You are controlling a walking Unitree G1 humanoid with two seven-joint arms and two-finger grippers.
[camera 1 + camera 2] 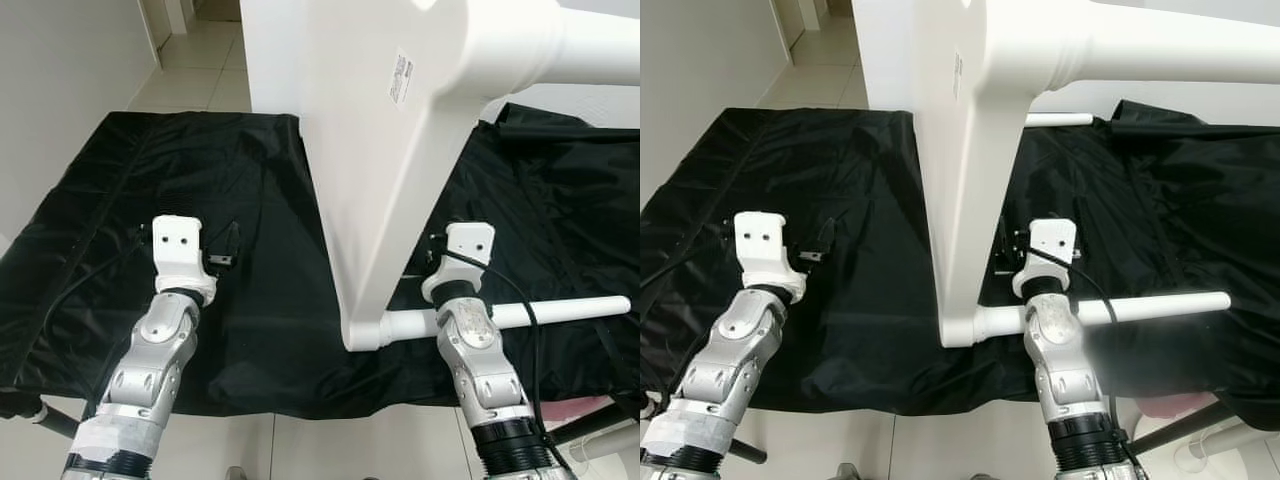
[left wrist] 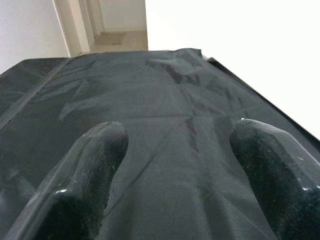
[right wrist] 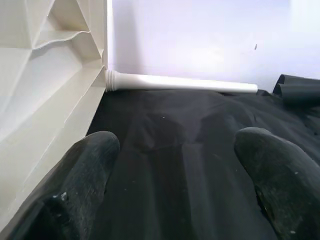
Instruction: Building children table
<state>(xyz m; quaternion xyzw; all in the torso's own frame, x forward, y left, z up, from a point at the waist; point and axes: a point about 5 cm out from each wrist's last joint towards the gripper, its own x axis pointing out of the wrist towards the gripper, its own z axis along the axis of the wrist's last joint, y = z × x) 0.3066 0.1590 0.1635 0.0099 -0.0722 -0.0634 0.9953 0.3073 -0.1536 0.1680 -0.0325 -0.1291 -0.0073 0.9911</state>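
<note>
From the left eye view we see the white tabletop [image 1: 370, 180] standing on its edge on a black sheet [image 1: 120, 200] spread over the work table, and we use that tabletop as our landmark. One white leg [image 1: 560, 312] sticks out sideways from its lowest near corner, and a second upper leg [image 1: 570, 45] juts from its top near corner, both on the side of the right arm. The left tool [image 1: 225, 245] hovers over the sheet well apart from the tabletop's flat face, fingers spread. The right arm's wrist sits just beside the tabletop on its ribbed side, above the lower leg. In the right eye view we find the same layout; the right tool [image 1: 1008, 252] lies close against the tabletop, just above the leg [image 1: 1150, 306] at the near corner, while another leg [image 1: 1060, 119] shows at the far corner. In the left wrist view the two black fingers [image 2: 90, 170] stand wide apart with only sheet between them, the tabletop a bright white face along one side. In the right wrist view the fingers [image 3: 80, 175] are likewise parted and hold nothing; the ribbed underside of the tabletop [image 3: 45, 75] sits just beside one finger, and the far leg [image 3: 180, 83] lies ahead across the sheet.
</note>
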